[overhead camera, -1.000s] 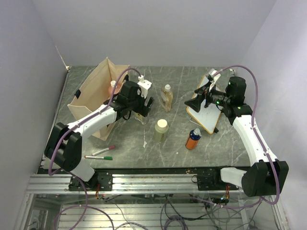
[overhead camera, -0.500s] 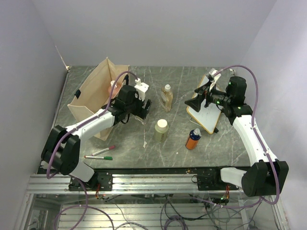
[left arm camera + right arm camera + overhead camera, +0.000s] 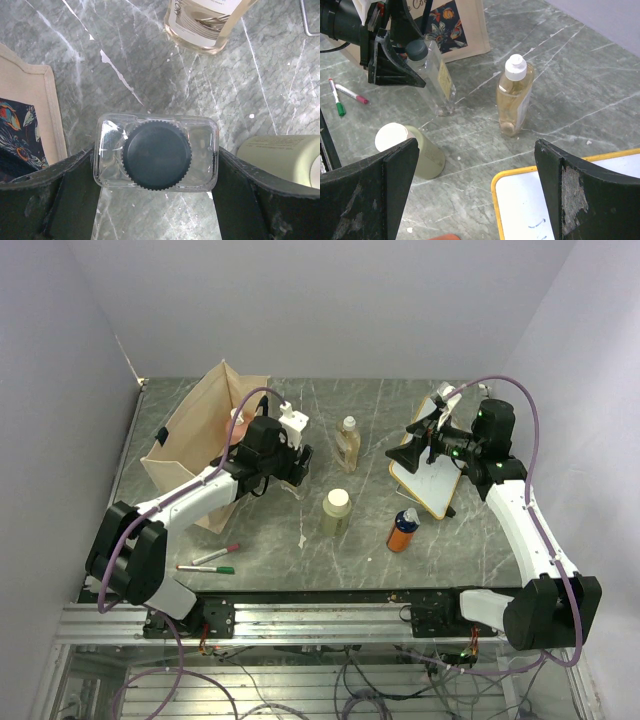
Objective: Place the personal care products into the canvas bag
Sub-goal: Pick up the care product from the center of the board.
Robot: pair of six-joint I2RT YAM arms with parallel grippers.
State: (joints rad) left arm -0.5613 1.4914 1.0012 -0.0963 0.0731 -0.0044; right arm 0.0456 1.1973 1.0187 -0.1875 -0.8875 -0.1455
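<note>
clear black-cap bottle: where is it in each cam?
Top external: clear bottle left of centre, mostly hidden under the left hand.
Left wrist: bottle dead centre, cap facing camera, fingers against both sides.
Right wrist: bottle upper left, in the left hand.
Landmark: amber bottle, beside it in all three.

Red marker (image 3: 216,554) beside green marker (image 3: 207,568) on marble table (image 3: 370,420), whiteboard (image 3: 435,490) well apart

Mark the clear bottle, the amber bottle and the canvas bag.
clear bottle (image 3: 157,155), left wrist view, on its black cap.
amber bottle (image 3: 514,106), right wrist view, on its body.
canvas bag (image 3: 190,432), top view, on its beige side.
</note>
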